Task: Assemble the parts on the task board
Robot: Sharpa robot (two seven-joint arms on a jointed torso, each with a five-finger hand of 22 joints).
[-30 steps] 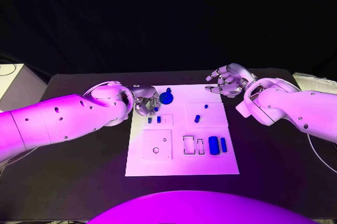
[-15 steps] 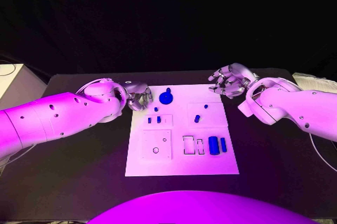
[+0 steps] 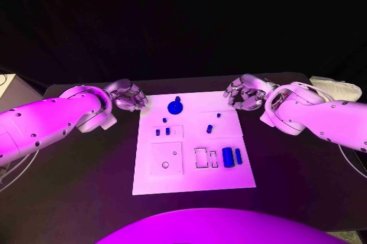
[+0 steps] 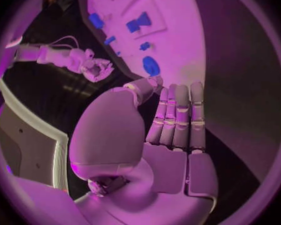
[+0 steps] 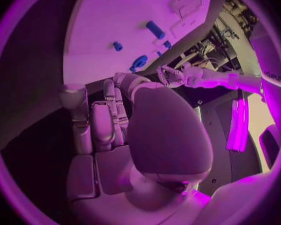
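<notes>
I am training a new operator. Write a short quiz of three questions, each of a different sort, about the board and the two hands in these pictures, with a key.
1. True or false: the left hand holds a blue part.
2. Which part lies nearest the far edge of the task board? A) the round blue part B) the large blue cylinder C) a grey ring
3. Fill in: the right hand hovers at the board's far ____ corner, seen from the robot.

Key: 1 false; 2 A; 3 right.
</notes>
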